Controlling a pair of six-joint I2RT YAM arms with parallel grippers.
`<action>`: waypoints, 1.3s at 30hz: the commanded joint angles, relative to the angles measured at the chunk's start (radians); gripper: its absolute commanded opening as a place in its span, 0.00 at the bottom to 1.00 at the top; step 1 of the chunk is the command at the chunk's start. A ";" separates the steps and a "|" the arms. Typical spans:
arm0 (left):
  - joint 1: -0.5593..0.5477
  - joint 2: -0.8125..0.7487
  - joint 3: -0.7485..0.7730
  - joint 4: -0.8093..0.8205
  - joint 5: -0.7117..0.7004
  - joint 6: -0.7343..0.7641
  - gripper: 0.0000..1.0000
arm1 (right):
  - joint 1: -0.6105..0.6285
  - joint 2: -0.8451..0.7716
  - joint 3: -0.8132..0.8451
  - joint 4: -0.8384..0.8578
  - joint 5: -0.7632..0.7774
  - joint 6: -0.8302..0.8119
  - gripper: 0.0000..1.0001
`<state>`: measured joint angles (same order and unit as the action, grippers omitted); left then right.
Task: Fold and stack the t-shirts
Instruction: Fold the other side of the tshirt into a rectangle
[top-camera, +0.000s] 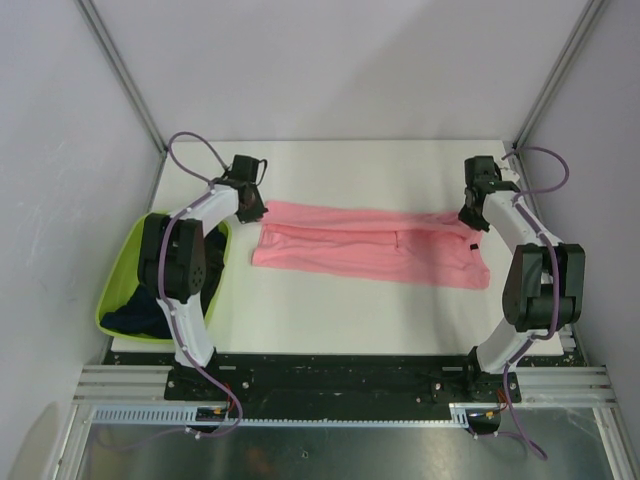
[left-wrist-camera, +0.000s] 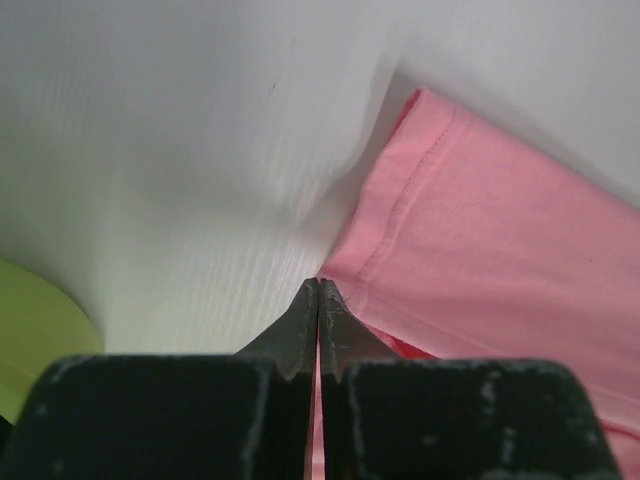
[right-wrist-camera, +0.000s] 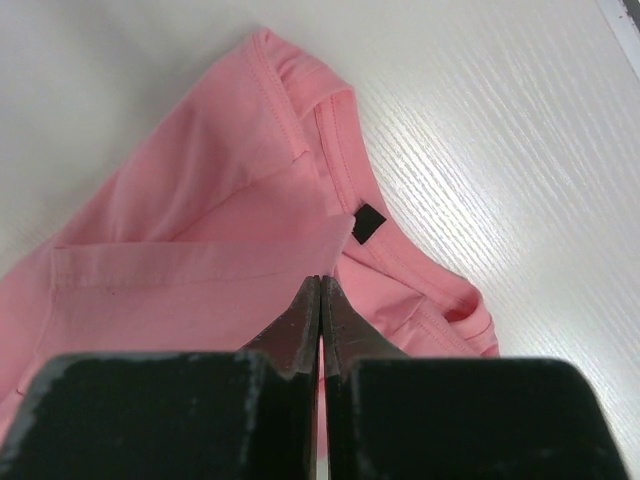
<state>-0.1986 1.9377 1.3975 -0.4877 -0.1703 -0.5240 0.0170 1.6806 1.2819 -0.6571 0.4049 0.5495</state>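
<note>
1. The salmon-pink t-shirt lay folded into a long band across the middle of the worktop. It ran from near the left edge to near the right edge, collar label at the right end.
2. The left gripper was pressed together at the band's left hem corner. The right gripper was likewise closed on the folded edge beside the collar. Whether either nipped cloth could not be told.
3. The dark t-shirts sat in the green tub on the left end of the worktop.
4. The cloth looked light, limp and prone to sagging, so hemmed corners seemed the best hold.
</note>
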 joint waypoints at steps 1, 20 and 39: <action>-0.008 -0.064 -0.024 0.028 0.003 -0.017 0.00 | -0.001 -0.017 -0.022 0.011 0.030 0.008 0.00; -0.022 -0.155 -0.059 0.098 0.121 0.000 0.65 | 0.098 0.048 0.014 0.164 -0.144 -0.087 0.52; -0.046 -0.100 -0.034 0.123 0.163 0.002 0.57 | 0.206 0.322 0.240 0.191 0.001 -0.085 0.46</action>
<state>-0.2348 1.8275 1.3216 -0.3912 -0.0200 -0.5240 0.2207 1.9553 1.4410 -0.4671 0.3450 0.4706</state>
